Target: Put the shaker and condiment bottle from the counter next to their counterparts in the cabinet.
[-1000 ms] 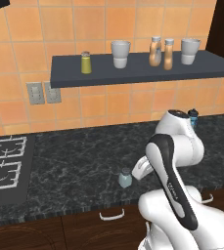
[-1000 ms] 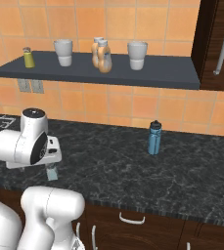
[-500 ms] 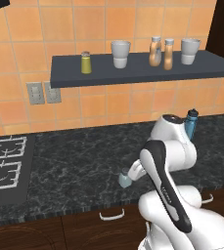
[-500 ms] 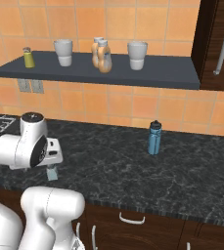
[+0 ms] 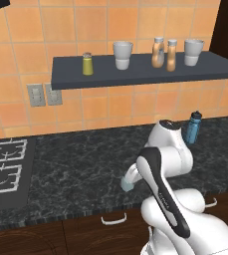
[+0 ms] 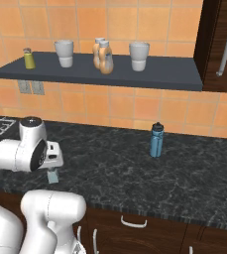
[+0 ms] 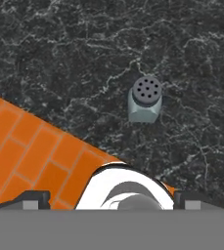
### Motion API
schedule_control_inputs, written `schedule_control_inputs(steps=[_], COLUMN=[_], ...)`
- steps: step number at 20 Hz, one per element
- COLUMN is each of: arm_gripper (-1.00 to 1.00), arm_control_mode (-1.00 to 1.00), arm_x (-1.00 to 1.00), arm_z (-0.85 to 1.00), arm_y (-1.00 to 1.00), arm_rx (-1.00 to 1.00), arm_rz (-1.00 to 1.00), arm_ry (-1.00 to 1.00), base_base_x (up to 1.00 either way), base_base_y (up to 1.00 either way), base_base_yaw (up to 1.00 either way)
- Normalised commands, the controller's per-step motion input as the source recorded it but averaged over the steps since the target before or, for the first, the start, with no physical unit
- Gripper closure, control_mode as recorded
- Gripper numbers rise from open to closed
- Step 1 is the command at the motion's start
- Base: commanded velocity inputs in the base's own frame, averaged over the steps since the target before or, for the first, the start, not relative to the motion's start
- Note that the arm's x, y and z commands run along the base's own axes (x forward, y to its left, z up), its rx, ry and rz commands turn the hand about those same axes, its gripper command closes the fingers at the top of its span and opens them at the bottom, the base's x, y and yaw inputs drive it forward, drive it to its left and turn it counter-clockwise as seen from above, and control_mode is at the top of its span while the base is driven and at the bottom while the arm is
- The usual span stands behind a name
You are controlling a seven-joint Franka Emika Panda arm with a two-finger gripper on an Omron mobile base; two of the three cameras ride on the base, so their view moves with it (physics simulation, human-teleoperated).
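The pale blue-grey shaker (image 7: pixel 145 100) stands upright on the black counter (image 5: pixel 75 164), its holed grey cap facing the hand camera. My gripper (image 7: pixel 111 199) hangs open above and to one side of it, fingers wide apart and holding nothing. In the left base view the shaker (image 5: pixel 127 185) peeks out beside my forearm near the counter's front edge, just under the gripper (image 5: pixel 132 174). The slim amber condiment bottle (image 5: pixel 171 55) stands on the cabinet shelf (image 5: pixel 135 75) right beside the curvy orange bottle (image 5: pixel 158 52). The yellow-green shaker (image 5: pixel 87 63) stands near the shelf's left end.
Two white cups (image 5: pixel 122 55) (image 5: pixel 193 52) stand on the shelf. A blue bottle with a black cap (image 5: pixel 192 127) is at the back of the counter to the right. A gas hob (image 5: pixel 3 164) lies at the left, wall sockets (image 5: pixel 43 94) above it.
My arm has folded lower and the hand has come down closer over the shaker. The shaker and the shelf items have not moved.
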Motion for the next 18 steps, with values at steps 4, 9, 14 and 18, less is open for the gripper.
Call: schedule_control_inputs(steps=[4,9,14,18], arm_gripper=[-1.0,-1.0,-1.0,-1.0], arm_control_mode=[-1.0,-1.0,-1.0,-1.0], arm_x=[0.22,0.23,0.19,0.23], arm_z=[-0.15,-0.17,-0.27,-0.32], arm_y=[0.0,0.0,0.02,0.05], arm_rx=[-0.01,-0.01,0.0,0.0], arm_rz=[-0.04,-0.06,-0.07,-0.07], arm_ry=[0.0,0.0,0.02,0.05], base_base_x=[0.0,0.0,0.0,0.0], base_base_y=[0.0,0.0,0.0,0.0], base_base_yaw=[0.0,0.0,0.0,0.0])
